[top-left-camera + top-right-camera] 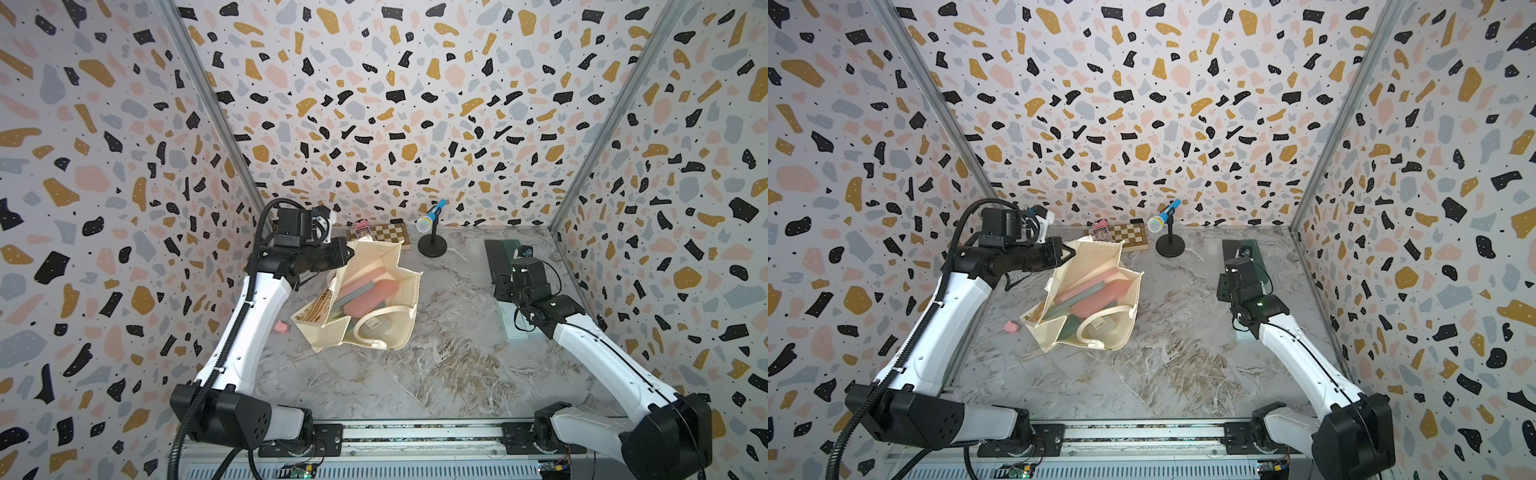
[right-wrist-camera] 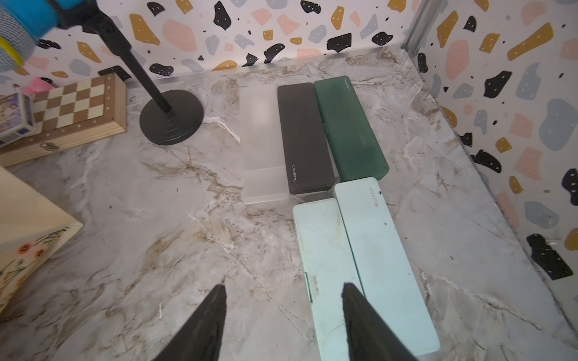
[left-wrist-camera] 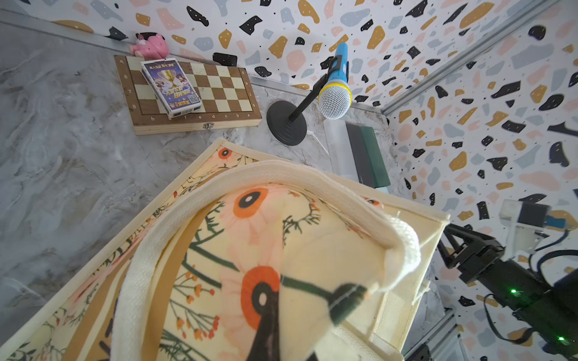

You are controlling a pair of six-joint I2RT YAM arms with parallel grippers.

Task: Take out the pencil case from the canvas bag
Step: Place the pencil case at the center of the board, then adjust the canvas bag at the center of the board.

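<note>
Your left tool clenches the canvas bag open; send the released right tool for the pink pencil case.

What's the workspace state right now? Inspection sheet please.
Surface: marble tabletop, no spills seen.
Job's things: canvas bag open on top, pink pencil case and more inside; five loose cases lie near the right arm.
Clutter: chessboard with card box, pink toy, microphone, pink scrap.
Grippers: left gripper shut on the bag's upper edge; right gripper open, empty.
Cables: black conduit along left arm, apart from the bag.
Surroundings: terrazzo walls on three sides.
</note>
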